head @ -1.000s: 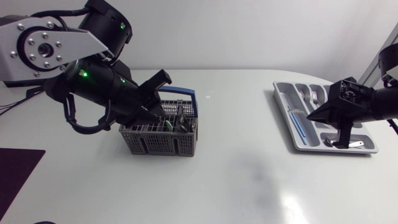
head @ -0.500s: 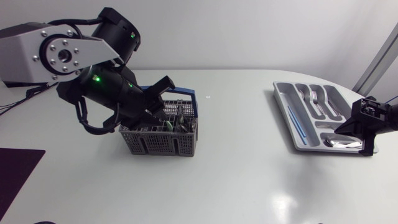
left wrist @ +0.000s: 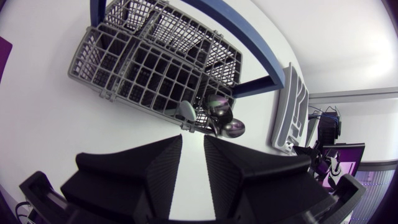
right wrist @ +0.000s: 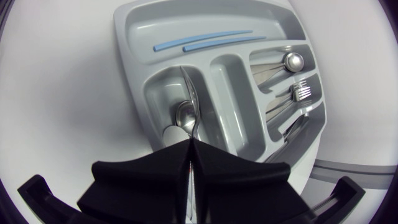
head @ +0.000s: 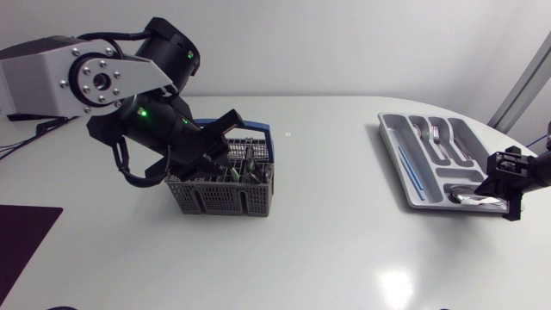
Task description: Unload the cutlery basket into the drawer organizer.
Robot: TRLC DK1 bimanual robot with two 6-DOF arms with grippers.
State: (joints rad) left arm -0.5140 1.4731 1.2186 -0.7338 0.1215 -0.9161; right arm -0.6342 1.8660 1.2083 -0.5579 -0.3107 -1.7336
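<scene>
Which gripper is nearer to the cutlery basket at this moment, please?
Left. The left gripper hangs just above the cutlery basket; the right gripper is far across the table, at the drawer organizer.

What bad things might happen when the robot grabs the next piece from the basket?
The left gripper hangs over cutlery bunched in one corner of the basket, so its fingers may pinch two pieces together or slip off. The basket's blue handle arches close by and might snag the arm, dragging the basket.

No text, label, number or sign can be read anywhere.
</scene>
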